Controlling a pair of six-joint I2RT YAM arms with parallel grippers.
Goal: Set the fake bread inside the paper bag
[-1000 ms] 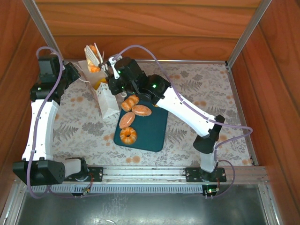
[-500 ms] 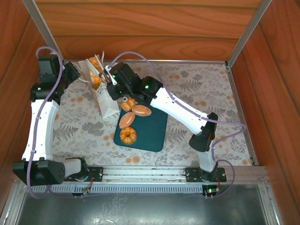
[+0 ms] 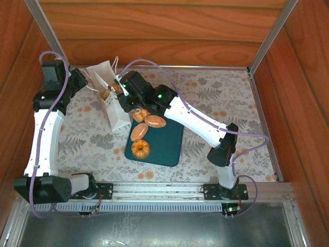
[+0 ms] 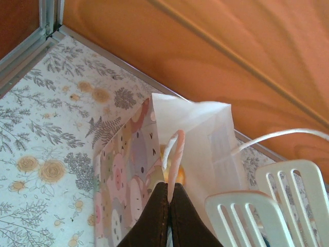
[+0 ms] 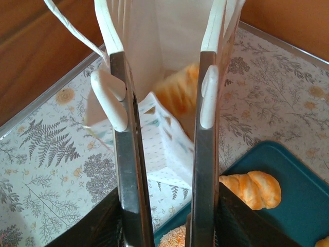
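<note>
Right gripper [image 5: 163,46] has just parted, empty, above the paper bag [image 3: 114,105] at ten o'clock — its fake bread [image 5: 177,92] now lies inside. Left gripper [image 4: 168,203] pinches the bag's string handle; five pastries [image 3: 140,148] remain on the tray [image 3: 167,146].

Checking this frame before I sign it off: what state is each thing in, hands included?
paper bag: upright, mouth open.
left hand: shut on the paper bag's string handle.
right hand: open, empty, at the bag's mouth.
tray: lying flat.
fake bread in bag: at least two pieces inside.
fake bread on tray: five pieces, loose.
</note>
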